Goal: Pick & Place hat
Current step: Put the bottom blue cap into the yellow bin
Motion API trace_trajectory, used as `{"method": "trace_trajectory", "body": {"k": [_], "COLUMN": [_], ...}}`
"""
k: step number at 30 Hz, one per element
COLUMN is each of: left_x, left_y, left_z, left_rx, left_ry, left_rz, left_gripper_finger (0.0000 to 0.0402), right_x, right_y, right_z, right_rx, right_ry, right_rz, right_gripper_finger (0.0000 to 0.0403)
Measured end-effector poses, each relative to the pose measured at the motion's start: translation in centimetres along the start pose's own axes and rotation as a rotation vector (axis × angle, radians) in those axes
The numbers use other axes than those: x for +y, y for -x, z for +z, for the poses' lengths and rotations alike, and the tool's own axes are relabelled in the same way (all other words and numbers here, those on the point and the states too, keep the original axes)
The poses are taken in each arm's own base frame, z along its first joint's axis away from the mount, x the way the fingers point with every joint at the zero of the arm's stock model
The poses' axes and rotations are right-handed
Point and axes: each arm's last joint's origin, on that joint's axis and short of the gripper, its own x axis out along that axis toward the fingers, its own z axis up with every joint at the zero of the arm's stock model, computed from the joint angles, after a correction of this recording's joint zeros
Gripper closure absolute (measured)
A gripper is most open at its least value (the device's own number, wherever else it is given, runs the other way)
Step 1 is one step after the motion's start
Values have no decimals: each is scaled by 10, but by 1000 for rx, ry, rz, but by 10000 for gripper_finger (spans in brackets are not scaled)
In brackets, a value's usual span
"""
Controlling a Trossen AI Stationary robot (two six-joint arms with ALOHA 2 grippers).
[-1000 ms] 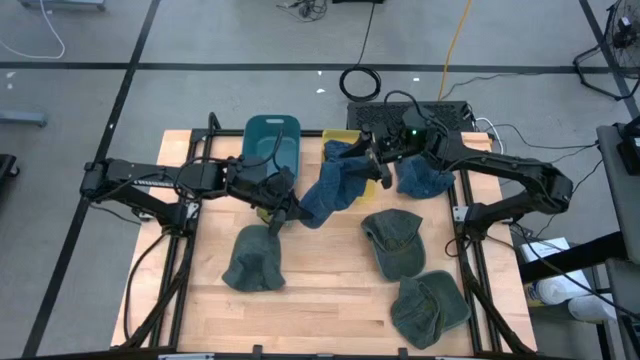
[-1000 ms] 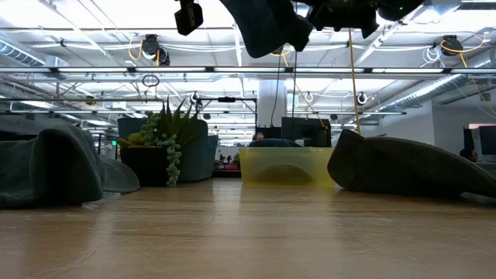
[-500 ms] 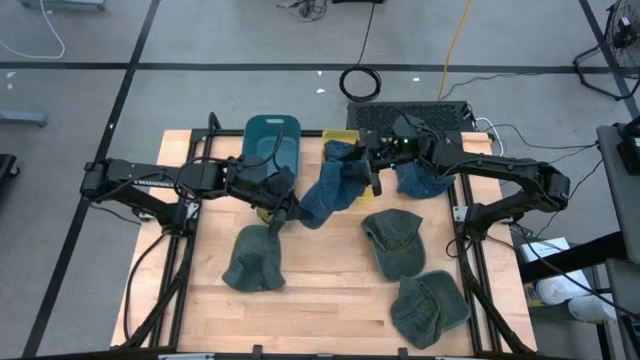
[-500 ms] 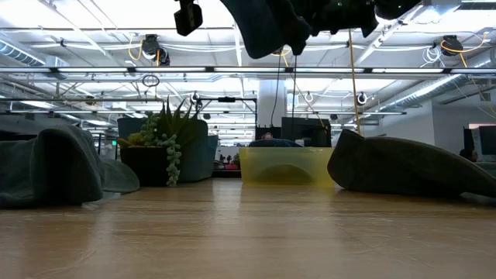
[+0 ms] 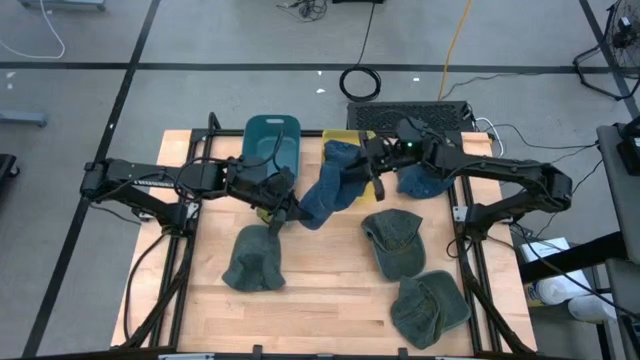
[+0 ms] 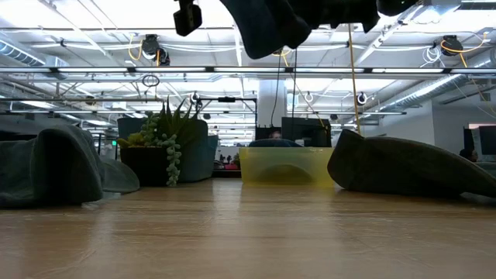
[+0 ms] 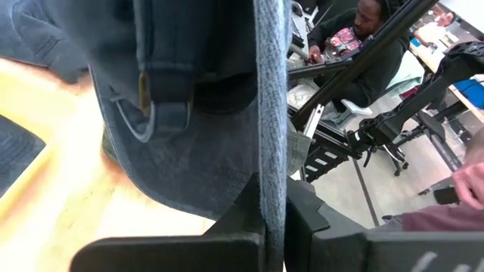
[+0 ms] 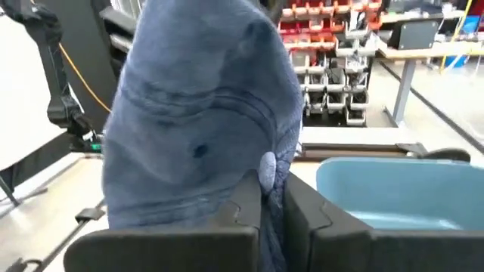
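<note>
High view: a blue denim hat (image 5: 335,185) is held in the air between both arms, above the table's (image 5: 320,290) back edge and near its middle. The left gripper (image 5: 285,210) is clamped on the lower rim and the right gripper (image 5: 372,172) is clamped on the upper part, so the soft cloth is stretched out and kept from folding, presumably for carrying to a container. In each wrist view a thin fold of fabric is seen pinched between the dark fingers (image 7: 257,219). The denim is limp and stitched, with a buckled strap at its back. A teal bin (image 5: 272,142) and a translucent yellow bin (image 5: 345,140) are set along the back edge, just behind the hat. Three green hats (image 5: 395,245) and another blue one (image 5: 425,180) are left lying slumped on the wooden table.
</note>
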Motion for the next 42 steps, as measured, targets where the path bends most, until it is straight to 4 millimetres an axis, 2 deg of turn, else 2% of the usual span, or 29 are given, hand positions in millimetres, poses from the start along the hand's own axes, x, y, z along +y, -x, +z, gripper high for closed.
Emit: {"method": "trace_trajectory", "body": {"k": [3,9,16,22,30,37,42], "left_x": [2,10,25,36,42,40,39], "left_y": [0,3,8,13,16,17,17], "left_z": [-1,3,11,17,22,26,28], "left_rx": [13,-3,-35,-50,-86,-127,-144], "left_ry": [4,30,46,73,108,98,89], "left_rz": [13,40,87,101,112,92,82], "left_gripper_finger": [377,304,242,214,200,199,199], "right_x": [8,26,39,48,57,48,37], "right_y": [11,36,56,70,86,80,63], "right_z": [11,42,71,93,113,114,115], "right_rx": [-38,-103,-69,31,126,305,405], "right_ry": [19,47,45,93,162,140,131], "right_rz": [24,55,51,-17,-202,-359,-345], "right_gripper_finger": [397,397,397,398,398,398,398]}}
